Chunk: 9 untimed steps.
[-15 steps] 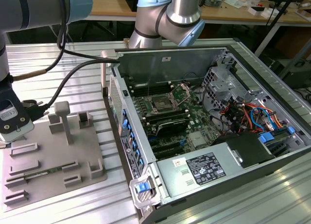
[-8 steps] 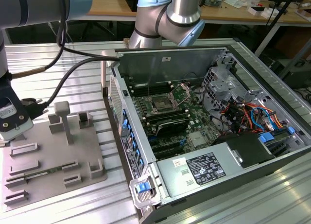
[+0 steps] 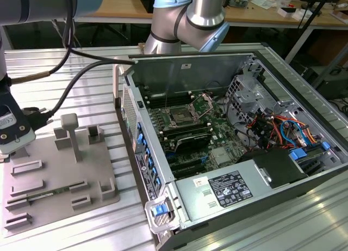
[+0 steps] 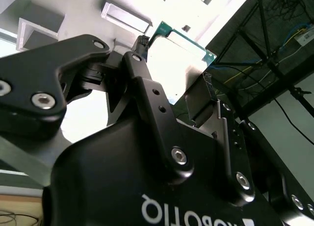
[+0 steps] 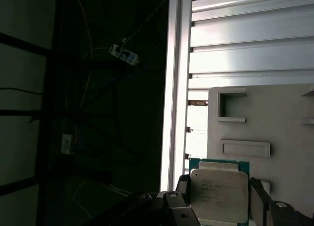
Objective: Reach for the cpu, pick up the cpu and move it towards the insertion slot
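The cpu (image 5: 219,196) is a thin square chip with a pale silvery metal top on a green board edge, glaring white in the second wrist view (image 4: 179,64). It sits between the two dark fingers (image 5: 260,194), which pinch it by opposite edges, top face toward the first wrist camera. It hangs over the edge of the grey tray (image 3: 54,177), and it cannot be told whether it touches the tray. The gripper (image 3: 10,145) points down at the exterior view's far left, over the ribbed metal bench (image 3: 98,93). The arm (image 3: 190,17) reaches across from behind the open computer case (image 3: 304,175). The insertion slot (image 3: 179,117) is well apart, inside the case.
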{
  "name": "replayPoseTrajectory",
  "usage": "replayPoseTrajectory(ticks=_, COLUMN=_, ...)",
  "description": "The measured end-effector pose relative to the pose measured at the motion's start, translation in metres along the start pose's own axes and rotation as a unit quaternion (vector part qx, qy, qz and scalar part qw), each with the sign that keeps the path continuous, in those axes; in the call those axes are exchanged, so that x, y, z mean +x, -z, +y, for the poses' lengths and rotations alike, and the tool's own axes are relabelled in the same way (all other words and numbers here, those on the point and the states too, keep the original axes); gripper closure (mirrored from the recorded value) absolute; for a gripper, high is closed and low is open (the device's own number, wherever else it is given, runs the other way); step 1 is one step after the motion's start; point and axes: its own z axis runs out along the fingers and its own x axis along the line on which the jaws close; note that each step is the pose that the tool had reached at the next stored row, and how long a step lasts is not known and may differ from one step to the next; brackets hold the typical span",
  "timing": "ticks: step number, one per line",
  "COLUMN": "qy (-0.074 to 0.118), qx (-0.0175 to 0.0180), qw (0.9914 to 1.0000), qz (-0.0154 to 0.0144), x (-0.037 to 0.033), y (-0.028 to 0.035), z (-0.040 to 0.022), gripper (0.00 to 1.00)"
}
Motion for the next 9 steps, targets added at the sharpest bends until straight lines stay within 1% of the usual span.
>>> replayPoseTrajectory(ticks=9, qy=0.0, qx=0.0, qw=1.0, qz=0.0, x=0.0013, y=0.0065, z=0.0003, gripper=0.45)
